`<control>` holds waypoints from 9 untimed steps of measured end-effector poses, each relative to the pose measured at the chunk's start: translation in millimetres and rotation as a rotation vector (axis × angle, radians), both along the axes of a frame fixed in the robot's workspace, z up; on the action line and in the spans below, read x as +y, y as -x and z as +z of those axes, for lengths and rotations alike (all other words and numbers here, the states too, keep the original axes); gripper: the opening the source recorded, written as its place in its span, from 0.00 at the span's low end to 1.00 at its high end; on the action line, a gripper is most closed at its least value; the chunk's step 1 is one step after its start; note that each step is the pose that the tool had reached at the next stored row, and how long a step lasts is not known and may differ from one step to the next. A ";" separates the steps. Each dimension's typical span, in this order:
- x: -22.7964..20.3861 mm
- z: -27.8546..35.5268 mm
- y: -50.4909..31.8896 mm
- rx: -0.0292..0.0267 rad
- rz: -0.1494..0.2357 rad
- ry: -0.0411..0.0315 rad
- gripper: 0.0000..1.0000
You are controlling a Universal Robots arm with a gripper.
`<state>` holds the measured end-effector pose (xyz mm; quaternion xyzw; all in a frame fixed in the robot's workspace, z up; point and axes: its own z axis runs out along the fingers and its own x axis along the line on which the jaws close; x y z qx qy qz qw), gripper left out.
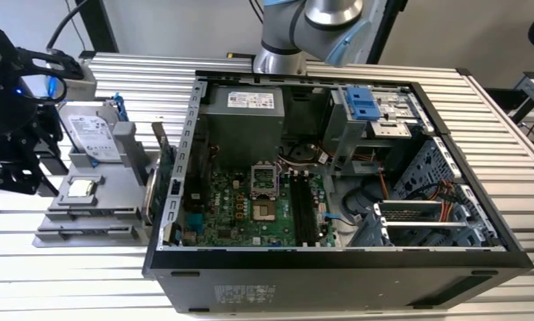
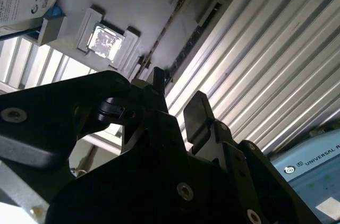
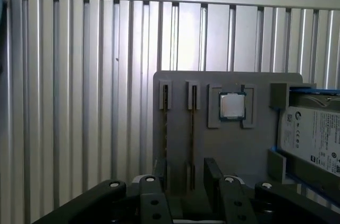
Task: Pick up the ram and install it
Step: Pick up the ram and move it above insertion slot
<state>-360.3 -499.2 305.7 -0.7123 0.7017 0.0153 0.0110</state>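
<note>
While its jaws gape empty, the end effector (image 3: 186, 175) hangs just short of the thin greyish ram stick (image 3: 192, 128) — edge-on in a grey slotted holder (image 3: 178, 144).

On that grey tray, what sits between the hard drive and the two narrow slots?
A square silver chip sits there in its own recess, between the hard drive and the narrow slots, in the first wrist view.

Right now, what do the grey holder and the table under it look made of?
Holder: probably plastic, matte grey, with moulded-looking slots and pockets. Table: likely aluminium, bright ribbed slats that glint in the light.
</note>
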 end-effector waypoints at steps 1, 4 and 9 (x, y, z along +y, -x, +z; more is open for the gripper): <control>0.0 -0.8 0.0 -0.0001 0.000 -0.0001 1.00; 0.0 -3.0 -0.2 0.0000 0.000 -0.0001 1.00; 0.0 -8.0 -0.3 -0.0001 0.000 0.0000 1.00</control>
